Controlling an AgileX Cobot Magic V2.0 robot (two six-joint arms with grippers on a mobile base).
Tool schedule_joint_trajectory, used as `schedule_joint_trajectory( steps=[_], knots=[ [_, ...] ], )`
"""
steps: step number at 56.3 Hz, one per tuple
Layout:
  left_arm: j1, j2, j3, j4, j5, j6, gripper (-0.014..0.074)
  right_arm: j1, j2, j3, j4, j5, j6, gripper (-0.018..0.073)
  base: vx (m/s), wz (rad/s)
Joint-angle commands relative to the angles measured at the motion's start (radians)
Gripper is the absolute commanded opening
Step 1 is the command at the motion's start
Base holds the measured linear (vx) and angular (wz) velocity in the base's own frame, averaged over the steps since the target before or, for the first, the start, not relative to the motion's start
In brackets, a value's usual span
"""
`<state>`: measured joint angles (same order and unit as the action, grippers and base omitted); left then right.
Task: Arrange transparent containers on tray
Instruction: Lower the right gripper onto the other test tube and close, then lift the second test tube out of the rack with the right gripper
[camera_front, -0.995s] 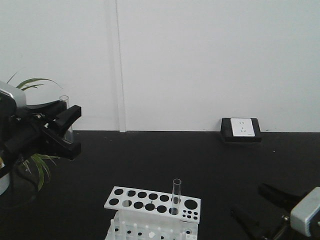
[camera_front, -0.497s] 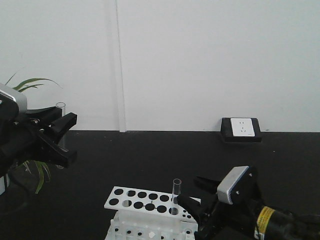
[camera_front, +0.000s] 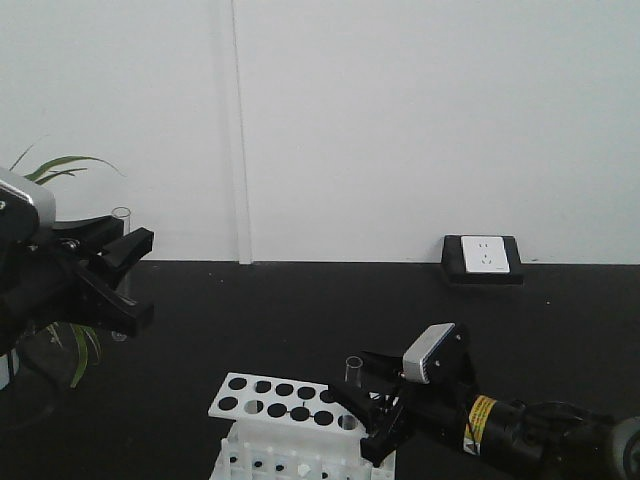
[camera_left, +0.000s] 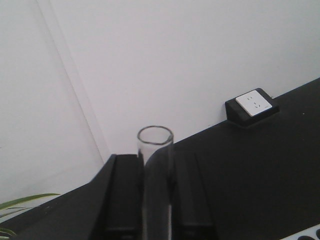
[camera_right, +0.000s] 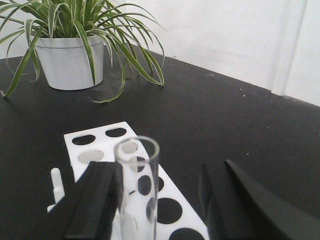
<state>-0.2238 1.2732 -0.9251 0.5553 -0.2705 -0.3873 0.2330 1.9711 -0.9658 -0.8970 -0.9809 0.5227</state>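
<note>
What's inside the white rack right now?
The rack holds one upright tube, standing between the right gripper's open fingers. The other visible holes look empty. The gripper hides some holes, and the tube's bottom is out of view.

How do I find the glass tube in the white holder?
Look at the white rack of round holes on the black table. One clear tube stands upright in it, toward its right end, inside the open right gripper. The other tube is up in the left gripper, not in the rack.

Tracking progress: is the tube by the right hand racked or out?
Racked: test tube stands upright in the white rack, right hand open around it.
</note>
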Motion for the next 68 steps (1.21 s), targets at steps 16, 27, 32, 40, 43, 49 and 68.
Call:
schedule_joint_trajectory(
  steps=[16,27,32,40,43,49,68],
  knots=[
    [-0.003,-0.032,-0.035,-0.016,-0.050,-0.012,-0.0001,-0.001,-0.044,-0.037,0.032,-0.115,0.003,-0.0014,0.00,0.00],
    [-0.003,-0.032,-0.035,-0.016,-0.045,-0.012,-0.0001,-0.001,-0.119,-0.037,0.029,-0.094,0.045,-0.0013,0.00,0.00],
    [-0.003,-0.032,-0.035,-0.018,-0.023,-0.013,-0.0001,-0.002,-0.200,-0.037,0.028,-0.043,0.062,-0.0013,0.00,0.00],
    [-0.003,-0.032,-0.035,-0.045,0.046,-0.013,-0.0001,-0.002,-0.361,-0.037,0.021,0.141,0.143,-0.0013,0.00,0.00],
    [-0.003,-0.032,-0.035,-0.061,0.060,-0.013,-0.0001,-0.002,-0.424,-0.037,0.021,0.228,0.200,-0.0013,0.00,0.00],
    [-0.006,-0.032,-0.035,-0.068,0.080,-0.047,-0.0001,-0.002,-0.532,-0.031,0.009,0.383,0.280,-0.0013,0.00,0.00],
    [-0.026,-0.045,-0.035,-0.066,0.112,-0.133,-0.0001,-0.003,-0.660,-0.030,-0.218,0.449,0.461,-0.0013,0.00,0.00]
  ],
)
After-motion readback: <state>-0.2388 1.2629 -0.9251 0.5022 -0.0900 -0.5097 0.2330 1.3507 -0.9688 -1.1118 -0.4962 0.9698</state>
